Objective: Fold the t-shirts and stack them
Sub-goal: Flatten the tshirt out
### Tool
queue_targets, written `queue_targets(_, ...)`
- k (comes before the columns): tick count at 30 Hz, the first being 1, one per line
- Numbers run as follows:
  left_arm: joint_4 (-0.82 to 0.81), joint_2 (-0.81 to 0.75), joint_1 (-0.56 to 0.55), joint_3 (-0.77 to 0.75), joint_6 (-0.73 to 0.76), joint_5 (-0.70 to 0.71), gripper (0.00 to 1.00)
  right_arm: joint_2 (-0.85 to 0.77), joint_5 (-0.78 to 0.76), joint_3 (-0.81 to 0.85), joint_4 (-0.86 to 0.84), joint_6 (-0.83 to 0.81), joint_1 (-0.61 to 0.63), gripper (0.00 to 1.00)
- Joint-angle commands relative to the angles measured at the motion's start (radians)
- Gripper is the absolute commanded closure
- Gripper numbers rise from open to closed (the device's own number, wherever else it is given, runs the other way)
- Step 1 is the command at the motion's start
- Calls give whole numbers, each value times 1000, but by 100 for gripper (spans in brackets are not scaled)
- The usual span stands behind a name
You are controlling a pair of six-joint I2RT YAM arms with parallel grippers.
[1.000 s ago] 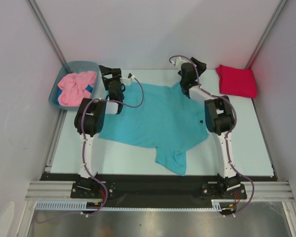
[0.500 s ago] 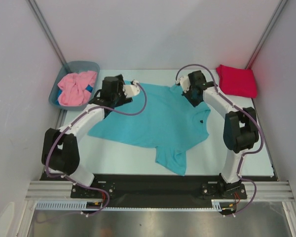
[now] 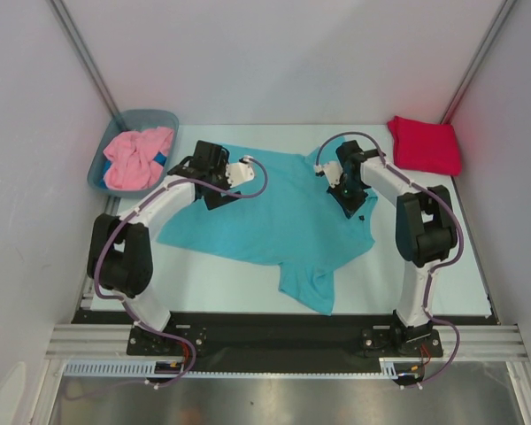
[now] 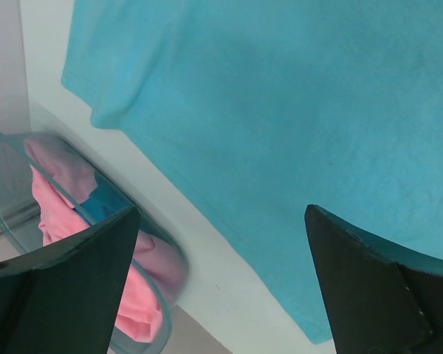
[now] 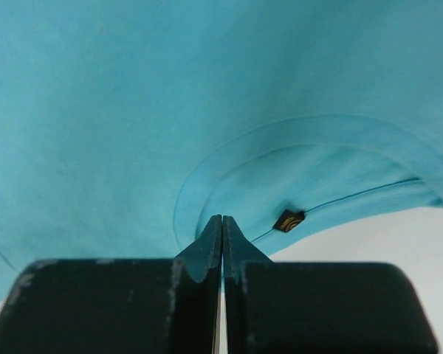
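The turquoise t-shirt (image 3: 283,217) lies spread out across the middle of the table. My right gripper (image 3: 352,206) is shut, its tips (image 5: 221,220) just over the turquoise collar (image 5: 310,158) beside a small dark label (image 5: 289,220); I see no cloth between the fingers. My left gripper (image 3: 208,180) is wide open above the shirt's left edge (image 4: 207,199), with nothing between its fingers (image 4: 66,280). The crimson t-shirt (image 3: 425,144) lies folded at the back right. The pink t-shirt (image 3: 134,158) is bunched in the tub.
The grey-blue tub (image 3: 150,115) stands at the back left corner, close to my left gripper, and its rim (image 4: 4,158) shows in the left wrist view. White walls close in the table on three sides. One sleeve (image 3: 310,288) reaches toward the front edge.
Both arms have swung in from the far edge to over the turquoise shirt. The right gripper, open a second ago, is now shut. The left has stayed open.
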State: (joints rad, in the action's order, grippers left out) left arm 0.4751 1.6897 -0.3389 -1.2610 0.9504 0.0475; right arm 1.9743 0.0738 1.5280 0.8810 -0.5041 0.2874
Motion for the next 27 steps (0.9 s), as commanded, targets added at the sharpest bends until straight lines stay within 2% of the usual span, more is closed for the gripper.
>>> queue_targets(1,13,-1,0,-63,-35,-20,0,5,27,18,124,-24,-8,100)
queue_targets(14,13,7,1,-89,-33,-12,0,-80,47,-83,239,-50,-17,100)
queue_targets(27,16,30,1,-129,14,-3,0,-86,18,-170,231,-30,-48,100)
